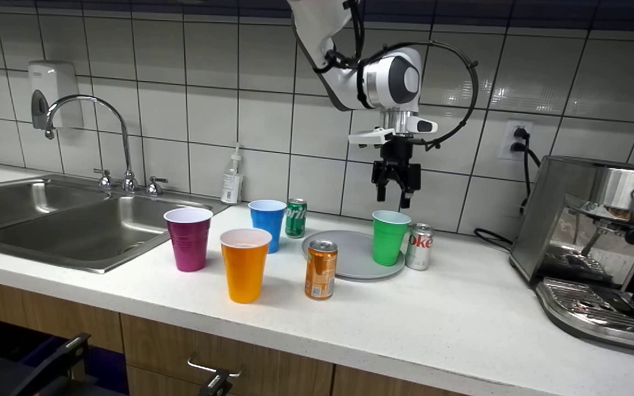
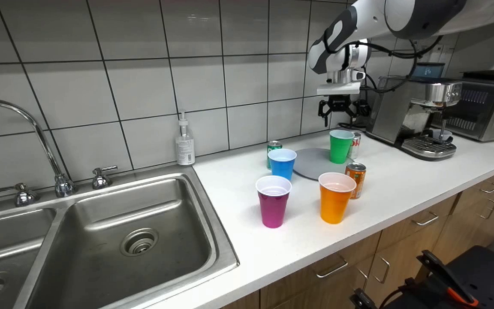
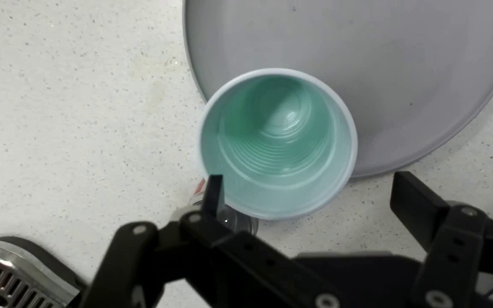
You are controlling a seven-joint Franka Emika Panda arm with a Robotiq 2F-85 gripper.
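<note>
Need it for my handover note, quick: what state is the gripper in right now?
Gripper: open, holding nothing, above the green cup.

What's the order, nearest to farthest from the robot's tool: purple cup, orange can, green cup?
In both exterior views:
1. Green cup, under the open tool.
2. Orange can, beside the plate.
3. Purple cup, near the sink.

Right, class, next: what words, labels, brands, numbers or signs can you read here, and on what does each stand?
"oke": red letters on the silver can, the rest turned away.
"pri": white letters on the green can, the rest unclear.
Too small to read: labels on the orange can and pump bottle.
Blurred: mark on the wall dispenser.
</note>
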